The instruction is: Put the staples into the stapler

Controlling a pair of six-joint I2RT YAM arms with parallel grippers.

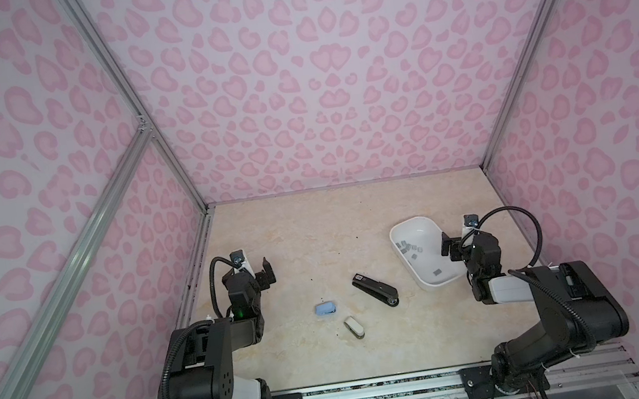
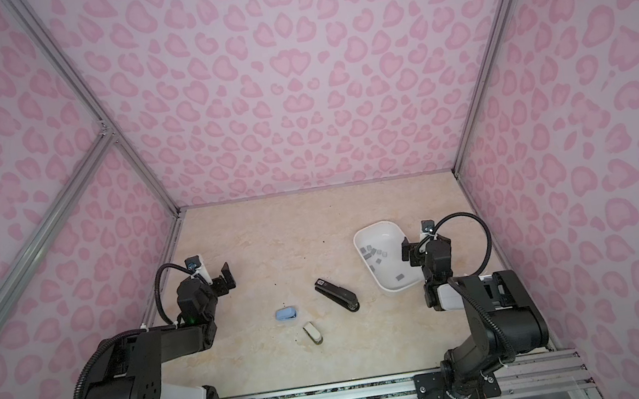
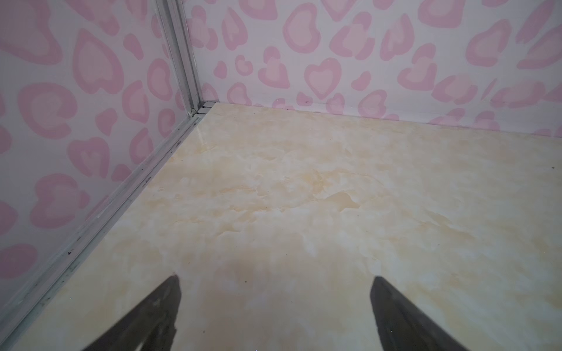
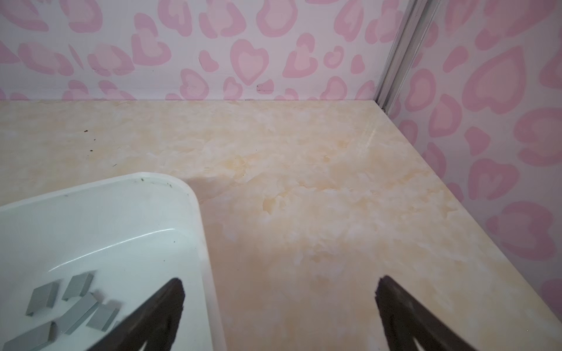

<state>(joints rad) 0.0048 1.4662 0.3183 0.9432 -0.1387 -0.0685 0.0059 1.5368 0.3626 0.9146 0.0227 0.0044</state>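
Both arms hang idle, nothing picked up yet. The right end effector (image 4: 279, 281) is spread wide and empty at the edge of the white tub (image 4: 121, 212), one finger over the tub's inside and the other over bare counter (image 4: 319, 197) past the rim. The left end effector (image 3: 276, 281) is released too, holding nothing, well apart from the tub.

The staples (image 4: 77, 313) lie inside the tub: small flat grey strips, most bunched toward its far end, a few scattered nearer the arms' bases. They look feather-light, stiff and thin, and I'd guess brittle along the glued joints, so a hard squeeze could snap one. They lie flat on a glossy floor and will likely skate. My pick is a pinch across the long edges, or nudging a strip against the tub wall to tip it up first.

Three candidates wait outside the tub. The black stapler (image 1: 375, 288) is just beside it, the white stapler farther off and the blue stapler farther again. All appear closed, and I cannot tell which is meant.

The counter is smooth, shiny, cream and marble-patterned, with a few dark specks. The walls (image 2: 294, 86) around it carry a pink heart print and are framed in aluminium rails (image 3: 182, 60).
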